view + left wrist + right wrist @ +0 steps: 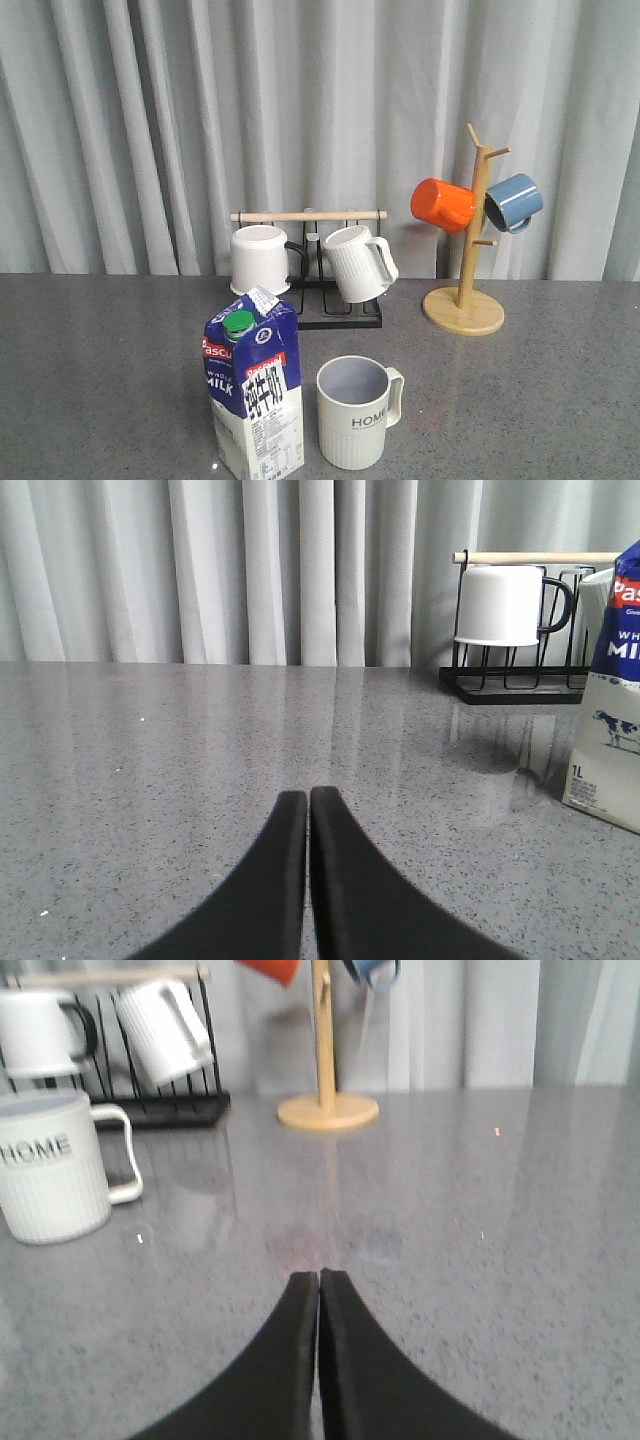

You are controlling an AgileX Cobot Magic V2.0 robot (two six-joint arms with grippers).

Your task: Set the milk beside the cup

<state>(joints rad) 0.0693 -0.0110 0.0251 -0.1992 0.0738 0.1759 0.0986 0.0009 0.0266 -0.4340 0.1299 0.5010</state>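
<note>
The milk [254, 396] stands upright near the front edge of the grey table [90, 350], left of centre, green cap on top. Just beside it on the right, apart from it, stands the cup [356, 411], opening up, handle pointing right. Behind both, a black rack [322, 310] with a wooden bar carries a white mug [259, 259] and a ribbed mug [358, 262]. Further right, a wooden mug tree [467, 250] holds an orange mug [443, 204] and a blue mug [514, 202].

Left gripper [308, 798]: jaws pressed together, holding nothing, low over bare table. Right gripper [319, 1280]: jaws pressed together, holding nothing.
</note>
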